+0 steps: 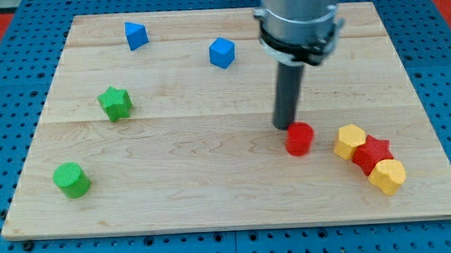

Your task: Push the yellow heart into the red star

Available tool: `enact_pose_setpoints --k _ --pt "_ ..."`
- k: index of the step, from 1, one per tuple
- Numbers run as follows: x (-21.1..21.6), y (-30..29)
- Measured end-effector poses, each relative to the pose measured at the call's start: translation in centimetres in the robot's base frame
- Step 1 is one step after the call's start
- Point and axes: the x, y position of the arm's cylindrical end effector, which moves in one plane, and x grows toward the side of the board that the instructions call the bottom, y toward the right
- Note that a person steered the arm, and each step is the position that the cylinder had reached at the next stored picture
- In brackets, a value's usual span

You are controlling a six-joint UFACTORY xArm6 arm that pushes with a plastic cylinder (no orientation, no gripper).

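One yellow heart (350,142) right of my tip (284,127) (apart)

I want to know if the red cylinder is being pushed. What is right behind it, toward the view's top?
My tip, the dark rod's lower end, stands just behind the red cylinder block, on its upper-left side. The block hides whether they actually touch on the wooden board.

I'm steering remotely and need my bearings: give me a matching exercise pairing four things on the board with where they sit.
Things:
1. green star
2. red star
3. red cylinder
4. green cylinder

Places:
A. touching my tip
B. view's bottom left
C. between two yellow blocks, touching both
D. view's left, above the green cylinder

Pairs: 1-D, 2-C, 3-A, 4-B
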Motion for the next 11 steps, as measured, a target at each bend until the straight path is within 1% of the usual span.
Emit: enact_pose_setpoints --k 1,2,3,4,5,6,7,8,9,10,11 --pt "1.4 5.7" --pt "-0.3 -1.8" --pt "2.5 -2.4" --pt "5.9 3.2" --pt "7.3 3.7" --pt "13.3 1.7" --pt "13.4 6.2" --pt "13.1 17.1" --pt "13.3 15.7" --pt "12.2 12.1" --pt "11.8 11.9"
